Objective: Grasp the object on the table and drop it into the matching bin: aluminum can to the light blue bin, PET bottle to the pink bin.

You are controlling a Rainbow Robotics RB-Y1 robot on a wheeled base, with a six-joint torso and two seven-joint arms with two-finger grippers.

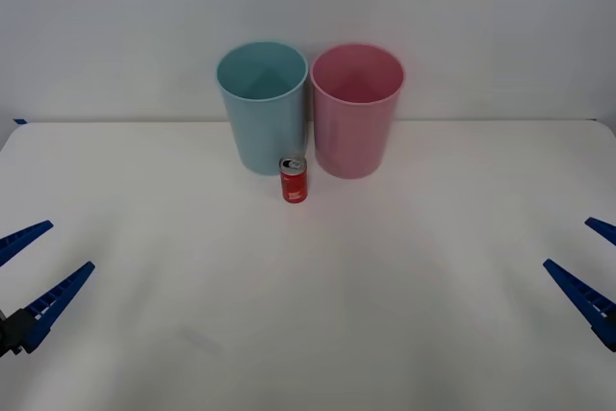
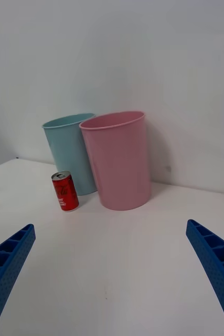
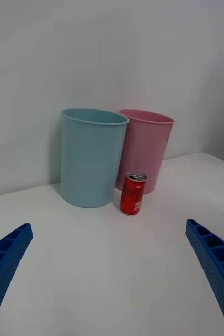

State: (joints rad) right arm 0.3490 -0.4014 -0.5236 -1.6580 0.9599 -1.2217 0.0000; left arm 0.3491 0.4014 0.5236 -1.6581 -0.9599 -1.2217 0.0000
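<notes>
A wide, flat white table with a smooth matte surface spreads out in front of the robot, backed by a plain pale wall. At the far middle of the table stand two tall round plastic bins of equal size, each tapering toward its base, with smooth walls and a thin rolled rim. The blue bin, a pale teal, stands on the robot's left; the pink bin stands on the right, and the two sit side by side, touching or nearly so. Both are upright with open mouths. Just in front of the gap between them, a little toward the blue bin, stands the can: a small upright red metal cylinder with a silver top, a pull tab and white lettering, roughly a third as tall as the bins. It rests on the table, free of both grippers. The left gripper hovers at the near left edge, its blue ribbed wedge-shaped fingers spread wide and holding nothing. The right gripper hovers at the near right edge, likewise spread wide and holding nothing. Both are well apart from the can.
</notes>
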